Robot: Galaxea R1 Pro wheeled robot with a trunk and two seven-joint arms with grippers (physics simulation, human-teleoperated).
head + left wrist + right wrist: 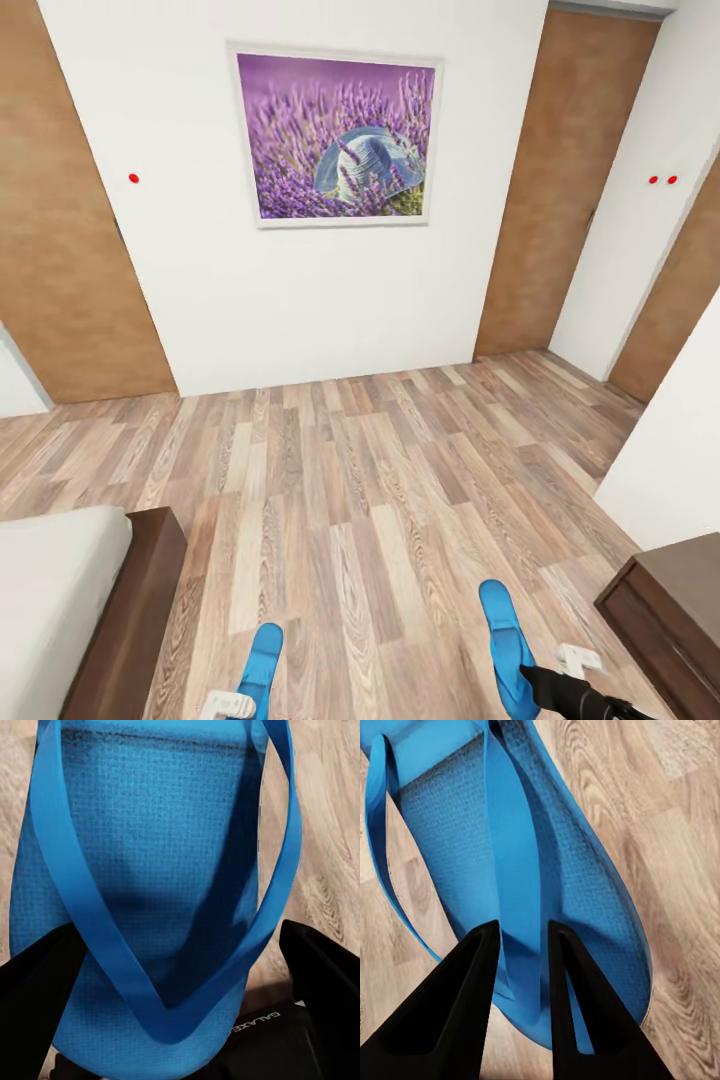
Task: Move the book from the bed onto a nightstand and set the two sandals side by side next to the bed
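Blue flip-flops are seen at the bottom of the head view, one per arm. The left sandal is held up at the left gripper; in the left wrist view the left sandal lies between the two dark fingers, which sit well apart on either side of its narrow end, w/ the V-strap crossing just ahead of them. Whether those fingers actually press on the sole can't be told. The right sandal is gripped by the right gripper; in the right wrist view the black fingers are pinched on one strap of the right sandal, the strap being caught between them, w/ wood floor beneath.

Both sandals are set apart from each other, w/ bare plank floor between them. The bed is seen at lower left, pale mattress on a dark brown frame, near the left sandal. A dark reddish-brown cabinet stands at lower right, near the right sandal. Ahead, a white wall carries a framed lavender picture, flanked by brown doors. Small red dots are marked on the walls. Nothing lies on the floor between the sandals and the bed side.
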